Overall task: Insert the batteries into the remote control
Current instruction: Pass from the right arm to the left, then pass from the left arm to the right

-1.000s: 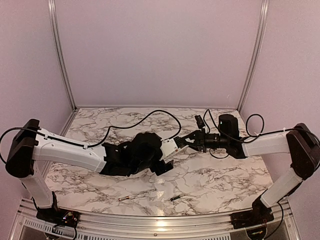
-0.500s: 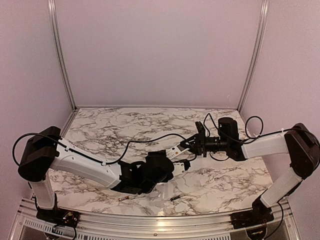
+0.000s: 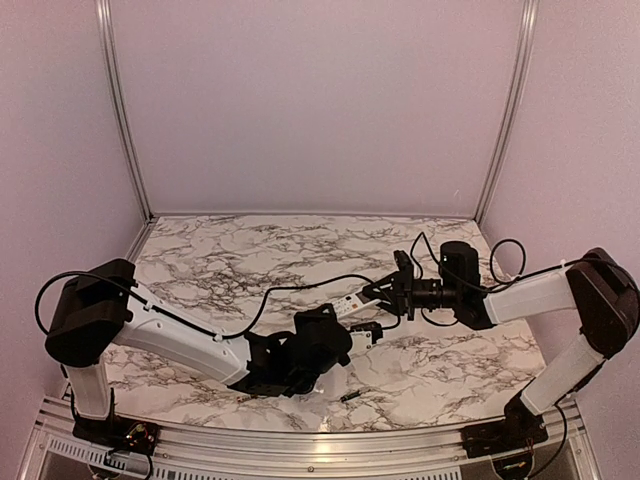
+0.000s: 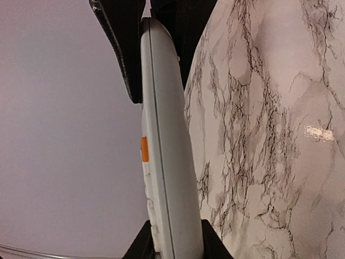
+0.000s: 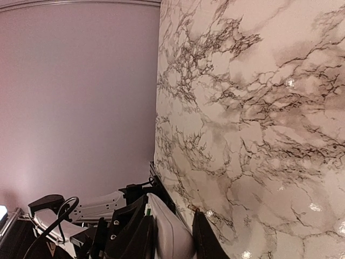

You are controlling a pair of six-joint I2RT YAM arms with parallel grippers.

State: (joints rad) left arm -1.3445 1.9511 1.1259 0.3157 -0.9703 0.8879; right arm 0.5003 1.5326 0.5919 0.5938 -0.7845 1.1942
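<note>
The remote control (image 3: 352, 306), slim and white with an orange mark, hangs above the marble table (image 3: 450, 360), held at both ends. In the left wrist view the remote control (image 4: 164, 162) is edge-on. My left gripper (image 4: 175, 240) is shut on its near end, one dark finger (image 4: 139, 245) against each side. My right gripper (image 3: 380, 298) is shut on the far end, where the remote control (image 5: 170, 232) sits between its jaws at my right gripper (image 5: 172, 240). One dark battery (image 3: 350, 396) lies on the table near the front edge. My left arm covers the table left of it.
Black cables (image 3: 300, 285) trail over the table behind the arms. Metal rails (image 3: 300, 437) border the front edge, and pale purple walls (image 3: 320, 100) close in the back and sides.
My left arm has swung lower and nearer the front edge, and its jaws have closed from wide open onto the remote. My right gripper and the remote shifted slightly toward the front.
</note>
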